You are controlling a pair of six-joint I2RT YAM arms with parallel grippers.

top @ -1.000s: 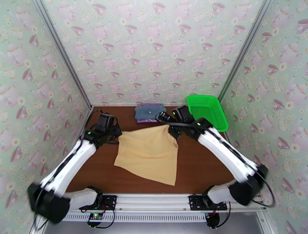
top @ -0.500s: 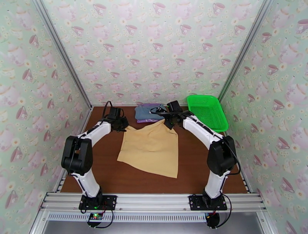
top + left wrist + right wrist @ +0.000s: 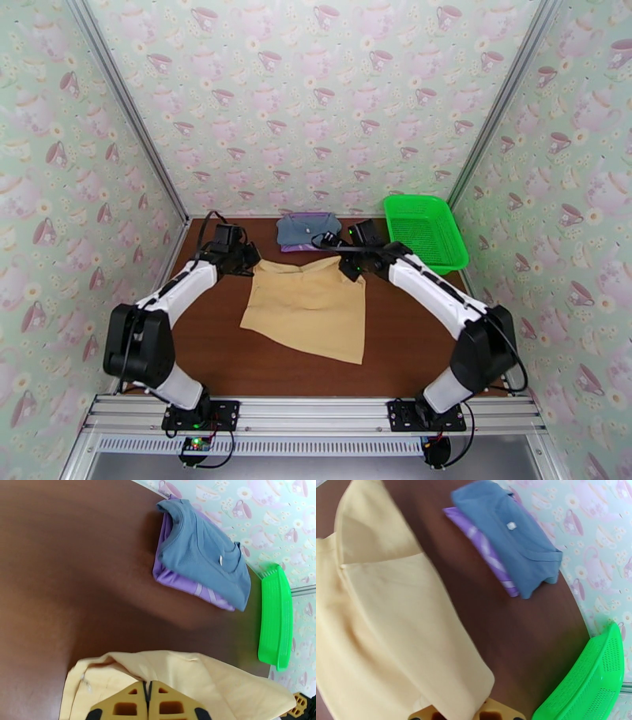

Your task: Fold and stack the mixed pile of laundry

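The tan-yellow garment lies spread in the middle of the table, its far edge doubled over. My left gripper is shut on its far left corner, and my right gripper is shut on its far right corner. In the left wrist view the shut gripper pinches the tan cloth. The right wrist view has the cloth running in between the gripper fingers. Behind, the slate blue-grey garment lies folded on top of the folded lilac garment.
A bright green mesh basket stands at the back right. The folded stack lies just beyond the tan cloth. Patterned walls close in the table on three sides. Bare brown table shows to the right and in front.
Both arms stretched toward the back, then drew slightly nearer. The tan garment's far edge came with them and now lies folded over. Both grippers stayed shut.
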